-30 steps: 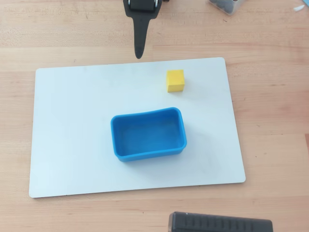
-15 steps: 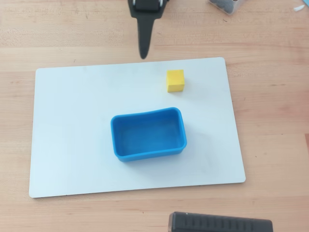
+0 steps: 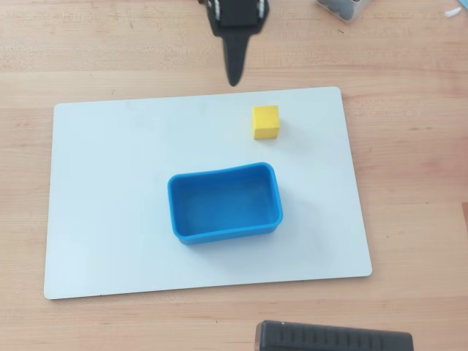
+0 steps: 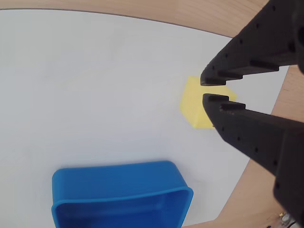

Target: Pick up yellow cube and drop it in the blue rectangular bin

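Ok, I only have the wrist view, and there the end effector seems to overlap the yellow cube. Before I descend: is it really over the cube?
Observer: No. In the overhead view the end effector hangs over the bare wooden table, just outside the white board's top edge and short of the yellow cube.
Operator: Is the cube touching the bin?
Observer: No. It sits apart on the board, off the upper right corner of the blue rectangular bin in that view.
Operator: Anything in the bin? I only see part of it.
Observer: Its whole floor shows from above, and it is empty.
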### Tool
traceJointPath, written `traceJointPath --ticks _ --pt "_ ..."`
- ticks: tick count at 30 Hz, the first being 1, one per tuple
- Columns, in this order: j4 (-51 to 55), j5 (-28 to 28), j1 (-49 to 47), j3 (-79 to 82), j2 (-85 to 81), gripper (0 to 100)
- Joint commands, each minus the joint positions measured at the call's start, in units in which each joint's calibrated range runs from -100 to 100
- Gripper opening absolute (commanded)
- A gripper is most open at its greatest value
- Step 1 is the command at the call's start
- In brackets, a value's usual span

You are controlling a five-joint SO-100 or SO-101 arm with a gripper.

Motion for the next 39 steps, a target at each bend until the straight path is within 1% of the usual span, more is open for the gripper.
traceJointPath --ticks 1,7,15,17,20,22,25,29,39 --pt "2.7 -3.2 -4.9 -16.0 13.2 0" --pt "3.9 -4.9 -7.9 -22.8 22.4 0" --pt "5.6 -5.5 -8.6 -29.2 32.9 1" --pt "5.7 -5.5 -8.6 -29.4 33.1 4" --pt "6.0 -5.5 -8.7 -29.4 33.1 15" --pt "6.3 -5.5 -8.5 -29.4 33.1 20" --pt "6.3 -5.7 -8.1 -29.5 33.1 25" --pt "6.3 -5.8 -8.1 -30.2 34.7 28" --pt "4.4 -5.9 -8.0 -30.8 39.7 27"
